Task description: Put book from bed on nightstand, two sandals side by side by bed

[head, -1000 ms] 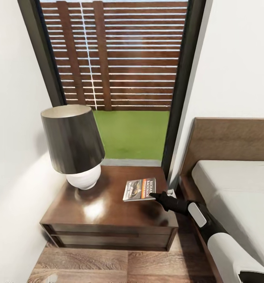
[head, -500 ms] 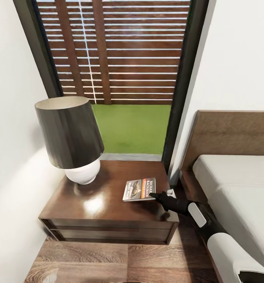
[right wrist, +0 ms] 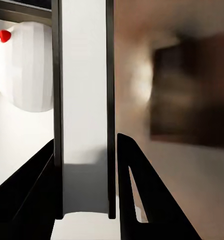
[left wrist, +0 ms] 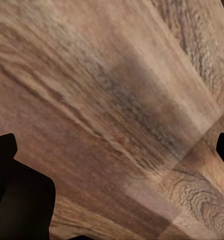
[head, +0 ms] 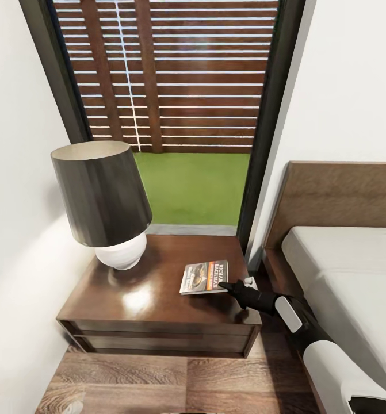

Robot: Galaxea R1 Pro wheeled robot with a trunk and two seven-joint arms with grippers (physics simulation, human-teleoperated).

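Observation:
The book (head: pixel 204 277), a thin paperback with a dark cover and orange-white lettering, is held in my right gripper above the nightstand (head: pixel 141 302) near its right side. My right gripper (head: pixel 224 286) reaches in from the bed side and is shut on the book's near right corner. In the right wrist view the book's white page edge (right wrist: pixel 84 100) stands between the two dark fingers (right wrist: pixel 137 200). My left gripper (left wrist: pixel 115 145) hangs open over the wood-plank floor (left wrist: pixel 112 100), holding nothing. The bed (head: pixel 342 276) stands to the right with its brown headboard. The sandals are out of view.
A lamp (head: pixel 103 201) with a dark shade and white base takes up the nightstand's left half. Its white base (right wrist: pixel 26 70) is beyond the book. A tall dark-framed window (head: pixel 175 115) rises behind. White walls close in on both sides.
The head view shifted slightly a second ago, then held still. The book and my right gripper kept their place in the view.

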